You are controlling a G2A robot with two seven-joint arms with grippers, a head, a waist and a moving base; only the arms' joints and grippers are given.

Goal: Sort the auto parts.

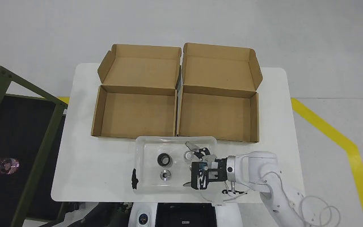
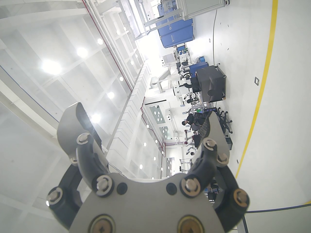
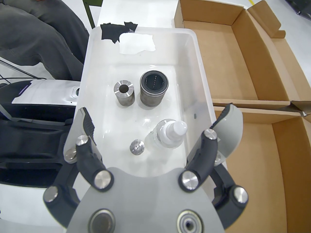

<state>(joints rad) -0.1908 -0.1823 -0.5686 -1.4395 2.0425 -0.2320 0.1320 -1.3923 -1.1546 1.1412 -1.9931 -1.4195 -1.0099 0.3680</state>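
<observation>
A clear plastic bin (image 3: 194, 49) (image 1: 142, 148) holds the parts. In it stand a dark ringed cylinder bearing (image 3: 153, 88) (image 1: 164, 159), a smaller steel bushing with a centre hole (image 3: 124, 92) (image 1: 164, 175), a tiny steel knob (image 3: 136, 146), and a clear part with a white cap (image 3: 171, 133) (image 1: 188, 154). My right gripper (image 3: 158, 120) (image 1: 197, 170) hangs open over the bin's near end, above the capped part, holding nothing. My left gripper (image 2: 145, 120) is open, raised and turned toward the ceiling and the room.
Two open cardboard boxes (image 1: 136, 113) (image 1: 218, 116) stand side by side behind the bin, both with bare floors. Black tape and a white label (image 3: 136, 43) mark the bin's far wall. A dark green cart (image 1: 22, 142) stands left of the table.
</observation>
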